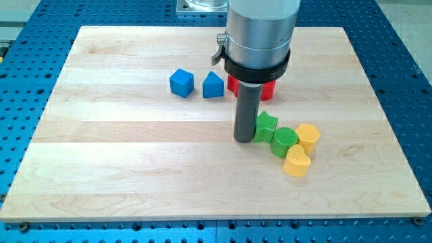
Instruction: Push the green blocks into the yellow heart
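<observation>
My tip [244, 140] rests on the board just left of a green star-shaped block [266, 126], close to or touching it. A green round block [284, 141] sits right below-right of the star and touches it. The yellow heart [297, 162] lies below the green round block, touching it. A yellow hexagonal block [308, 137] sits right of the green round block, touching it. The four form one tight cluster right of centre.
A blue cube [181, 82] and a blue pointed block [213, 85] sit left of the rod near the view's top. Red blocks [268, 90] are partly hidden behind the arm's housing [260, 40]. The wooden board [121, 155] lies on a blue perforated table.
</observation>
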### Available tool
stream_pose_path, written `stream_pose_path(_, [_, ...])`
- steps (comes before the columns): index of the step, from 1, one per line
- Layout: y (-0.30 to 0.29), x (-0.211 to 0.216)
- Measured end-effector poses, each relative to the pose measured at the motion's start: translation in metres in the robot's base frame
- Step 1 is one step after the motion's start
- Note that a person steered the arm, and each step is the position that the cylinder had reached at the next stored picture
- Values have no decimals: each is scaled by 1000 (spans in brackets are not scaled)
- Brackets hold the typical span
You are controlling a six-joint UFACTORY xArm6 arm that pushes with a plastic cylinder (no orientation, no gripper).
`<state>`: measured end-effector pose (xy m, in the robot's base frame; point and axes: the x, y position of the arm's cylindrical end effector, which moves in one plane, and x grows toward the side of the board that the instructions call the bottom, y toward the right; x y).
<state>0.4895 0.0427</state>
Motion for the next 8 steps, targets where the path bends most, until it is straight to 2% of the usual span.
stream_pose_path(2, [12,-41])
stream_pose_path(4, [67,49])
stream_pose_path(6, [78,60])
stream_pose_path(7, [42,53])
stream_pose_path(8, [-30,53])
